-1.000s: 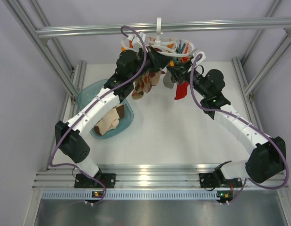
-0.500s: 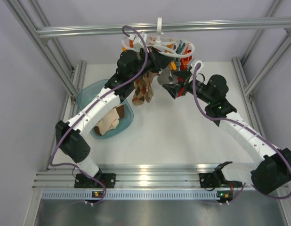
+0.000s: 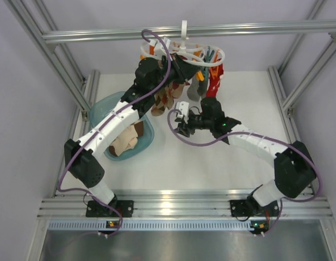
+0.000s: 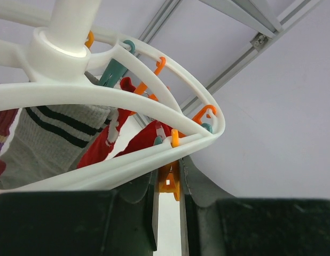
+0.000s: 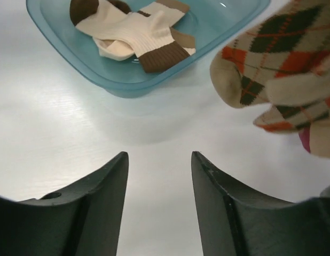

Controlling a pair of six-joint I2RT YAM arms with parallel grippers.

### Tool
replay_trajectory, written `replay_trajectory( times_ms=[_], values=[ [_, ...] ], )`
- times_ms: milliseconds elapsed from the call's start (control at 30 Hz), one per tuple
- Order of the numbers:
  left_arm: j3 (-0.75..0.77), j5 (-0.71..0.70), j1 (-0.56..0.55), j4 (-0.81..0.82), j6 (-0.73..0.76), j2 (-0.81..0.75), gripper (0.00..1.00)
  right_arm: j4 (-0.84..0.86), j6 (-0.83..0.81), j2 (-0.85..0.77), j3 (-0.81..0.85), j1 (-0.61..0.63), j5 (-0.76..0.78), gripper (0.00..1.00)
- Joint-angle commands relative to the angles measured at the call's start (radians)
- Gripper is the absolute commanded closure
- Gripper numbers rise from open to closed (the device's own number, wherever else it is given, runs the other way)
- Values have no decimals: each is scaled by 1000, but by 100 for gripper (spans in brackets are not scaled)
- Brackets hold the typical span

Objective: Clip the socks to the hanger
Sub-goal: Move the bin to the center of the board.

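Top external view has the right hand (image 3: pixel 181 124) swung down off the hanger (image 3: pixel 219 54) and out over the worktop (image 3: pixel 173 163), its jaws about half apart and empty. The red sock (image 3: pixel 215 81) it was beside a second ago now hangs from the ring, which I judge frees this hand to fetch another. Left hand (image 4: pixel 169 186) sits nearly closed around an orange peg (image 4: pixel 167 178) under the ring. Ahead of the right hand, the teal basin (image 5: pixel 127 80) holds the cream-and-brown socks (image 5: pixel 135 32), loosely heaped.
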Motion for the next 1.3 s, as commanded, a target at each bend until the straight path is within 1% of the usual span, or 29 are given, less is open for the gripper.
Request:
replay_trajectory(
  times_ms=[0, 67, 167, 233, 267, 400, 500, 600, 800, 933, 1000, 1033, 1200, 1267],
  values=[
    [7, -24, 23, 23, -13, 42, 100, 174, -198, 82, 1, 83, 48, 52],
    [16, -22, 20, 22, -20, 52, 100, 215, -261, 155, 30, 110, 69, 55],
    [24, -21, 20, 19, -14, 56, 100, 273, -297, 236, 97, 145, 87, 58],
    [25, -19, 22, 16, -9, 55, 100, 264, -336, 281, 169, 179, 110, 59],
    [24, -18, 22, 17, -9, 56, 100, 266, -341, 325, 189, 186, 115, 59],
    [25, -13, 20, 17, -17, 61, 100, 281, -358, 409, 295, 225, 138, 60],
    [28, -12, 22, 19, -18, 64, 100, 257, -361, 468, 371, 240, 141, 62],
    [30, -12, 20, 17, -18, 64, 100, 232, -349, 528, 437, 245, 129, 62],
    [28, -10, 22, 8, -17, 64, 100, 85, -398, 662, 570, 249, 160, 61],
    [30, -10, 22, 8, -12, 64, 100, -14, -445, 666, 568, 248, 163, 60],
    [31, -10, 22, 8, -13, 65, 100, -125, -479, 645, 544, 248, 146, 60],
    [33, -7, 22, 8, -13, 68, 100, -151, -493, 633, 525, 248, 143, 60],
    [40, -2, 23, 10, -18, 72, 100, -268, -563, 522, 397, 246, 137, 62],
    [42, 1, 22, 11, -21, 73, 100, -332, -576, 466, 375, 246, 105, 62]
  ],
)
